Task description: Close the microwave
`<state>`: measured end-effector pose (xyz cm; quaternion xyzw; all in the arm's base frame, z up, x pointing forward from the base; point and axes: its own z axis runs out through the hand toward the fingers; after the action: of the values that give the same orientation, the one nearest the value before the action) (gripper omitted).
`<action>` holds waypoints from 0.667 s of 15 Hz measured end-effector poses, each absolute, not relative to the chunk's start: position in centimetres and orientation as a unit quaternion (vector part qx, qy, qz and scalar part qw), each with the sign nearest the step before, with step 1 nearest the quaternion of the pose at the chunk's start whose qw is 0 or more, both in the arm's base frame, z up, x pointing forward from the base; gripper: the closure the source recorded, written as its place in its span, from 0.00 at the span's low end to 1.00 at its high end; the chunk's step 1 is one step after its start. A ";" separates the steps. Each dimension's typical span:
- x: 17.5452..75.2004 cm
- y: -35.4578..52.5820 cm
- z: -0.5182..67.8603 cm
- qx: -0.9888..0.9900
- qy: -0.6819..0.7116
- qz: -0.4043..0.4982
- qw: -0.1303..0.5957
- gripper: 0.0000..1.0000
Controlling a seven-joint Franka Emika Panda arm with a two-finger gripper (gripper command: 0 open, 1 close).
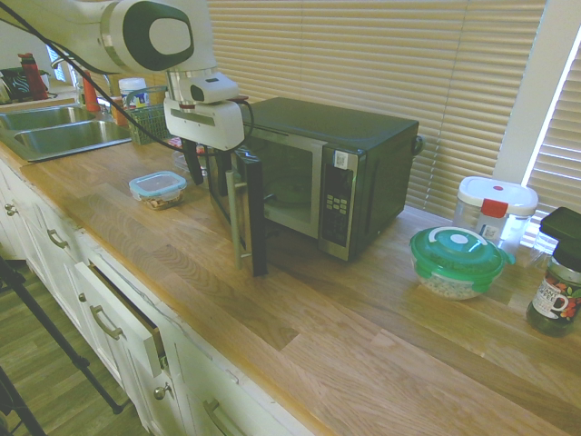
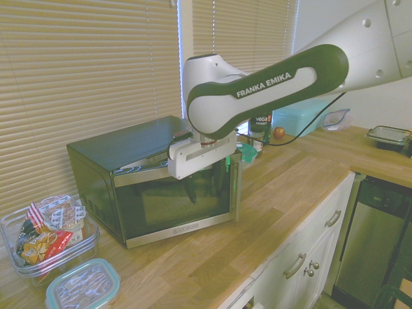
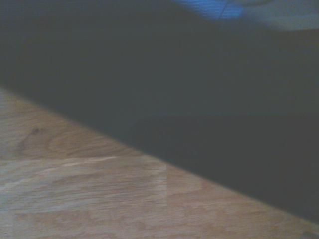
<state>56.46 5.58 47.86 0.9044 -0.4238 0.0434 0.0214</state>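
The microwave point(image 1: 359, 136) sits on the wooden counter point(image 1: 318, 318) against the blinds point(image 1: 363, 54), its door point(image 1: 251, 213) standing ajar and swung out toward the counter's near edge. As the first exterior view has it, the gripper point(image 1: 210, 187) is at the door's outer side, to the left of the upright handle point(image 1: 236, 218), with the button panel point(image 1: 339, 204) off to the right beyond the opening. Its two fingers are spread apart, pointing down, with nothing between them that I can see. The coming move turns on that side: a push from left to right against the outer face, nearer the handle than the hinge, should swing the door home. Whether a finger already touches the glass is hard to say, since the door hides part of the hand and the wrist view is a dark blur over wood grain. The hinge is hard to make out behind the arm and door.
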 end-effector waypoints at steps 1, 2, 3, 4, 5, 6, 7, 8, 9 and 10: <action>57.6 5.1 48.2 0.902 -0.429 0.041 0.022 0.00; 58.7 4.6 48.5 0.900 -0.434 0.039 0.023 0.00; 59.6 3.9 48.5 0.897 -0.440 0.035 0.025 0.00; 60.4 3.3 48.6 0.894 -0.446 0.031 0.027 0.00; 61.3 2.5 48.6 0.891 -0.452 0.029 0.028 0.00; 62.2 1.8 48.6 0.888 -0.458 0.027 0.030 0.00; 63.1 1.2 48.5 0.886 -0.463 0.026 0.031 0.00; 63.8 0.7 48.4 0.885 -0.465 0.026 0.032 0.00; 64.5 0.4 48.4 0.884 -0.466 0.026 0.032 0.00; 65.2 0.0 48.5 0.884 -0.465 0.028 0.029 0.00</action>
<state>65.21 0.04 48.48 0.8842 -0.4654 0.0275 0.0292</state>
